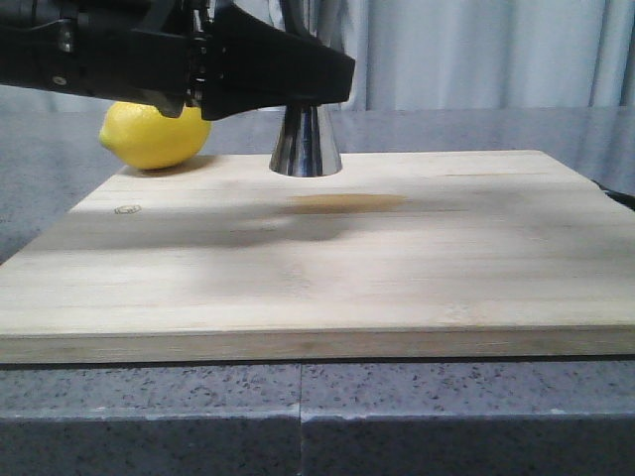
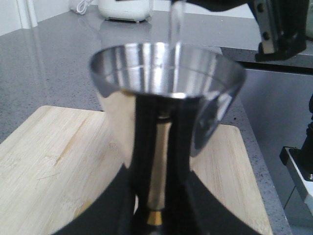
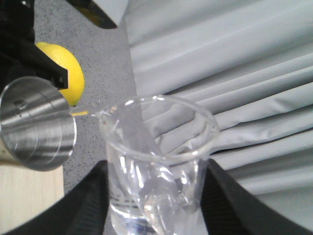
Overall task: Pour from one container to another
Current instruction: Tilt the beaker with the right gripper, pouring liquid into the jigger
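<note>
- Pale wooden cutting board point(image 1: 327, 268) filling most of the grey speckled counter point(image 1: 298, 416), with a brownish smear just in front of the jigger.
- Left gripper point(image 2: 155, 196) closed on the steel jigger at its waist, black fingers point(image 2: 142, 161) pressed to either side.
- Right gripper point(image 3: 156, 196) clamped around the glass beaker, pads against its wall.
- Yellow lemon point(image 1: 156, 134) at ten o'clock of the jigger base, resting at the board's far edge.
- Steel jigger point(image 2: 166, 98) upright in the air above the board, open cup upward, gold band low at the waist.
- Glass beaker point(image 3: 156, 166) tipped, lip toward the jigger's mouth, thin clear stream point(image 2: 175, 29) falling into the cup.
</note>
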You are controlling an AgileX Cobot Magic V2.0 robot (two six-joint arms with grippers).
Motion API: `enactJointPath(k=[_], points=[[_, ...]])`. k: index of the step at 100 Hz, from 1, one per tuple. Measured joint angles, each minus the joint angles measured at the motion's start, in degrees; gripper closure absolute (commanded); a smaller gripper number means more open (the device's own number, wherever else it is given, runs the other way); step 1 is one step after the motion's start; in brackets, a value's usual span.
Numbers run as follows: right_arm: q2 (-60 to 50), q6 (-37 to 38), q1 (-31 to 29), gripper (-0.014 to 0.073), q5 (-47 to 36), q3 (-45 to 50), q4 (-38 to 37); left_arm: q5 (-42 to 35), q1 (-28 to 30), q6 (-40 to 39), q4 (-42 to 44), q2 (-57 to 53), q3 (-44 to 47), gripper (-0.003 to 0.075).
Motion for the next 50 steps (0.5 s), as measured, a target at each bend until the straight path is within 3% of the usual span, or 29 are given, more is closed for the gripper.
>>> enactJointPath(k=[50], points=[[0.0, 0.0, 0.0, 0.0357, 0.3, 0.0, -2.1, 0.0, 0.0, 0.0, 0.0, 0.0, 0.0, 0.0739]])
